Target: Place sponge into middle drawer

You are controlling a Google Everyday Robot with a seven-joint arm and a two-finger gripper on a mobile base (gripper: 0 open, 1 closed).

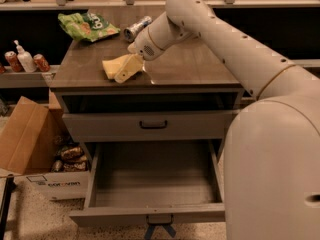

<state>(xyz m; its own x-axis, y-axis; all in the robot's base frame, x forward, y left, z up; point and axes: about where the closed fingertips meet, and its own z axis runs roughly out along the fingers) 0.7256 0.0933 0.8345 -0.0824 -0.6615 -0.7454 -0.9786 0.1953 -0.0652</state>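
Observation:
The pale yellow sponge (112,66) lies on the brown cabinet top (190,66), near its front left. My gripper (129,70) is down at the sponge's right side, reaching in from the right and touching or overlapping it; the sponge's right end is partly hidden behind it. The middle drawer (155,181) is pulled wide open below, with a plain grey inside and nothing in it.
The upper drawer front (110,126) with a black bar handle is slightly open. A green snack bag (87,25) and a can (137,28) lie at the back of the top. A cardboard box (22,136) stands on the floor at left. Bottles and cans (24,61) stand on a left shelf.

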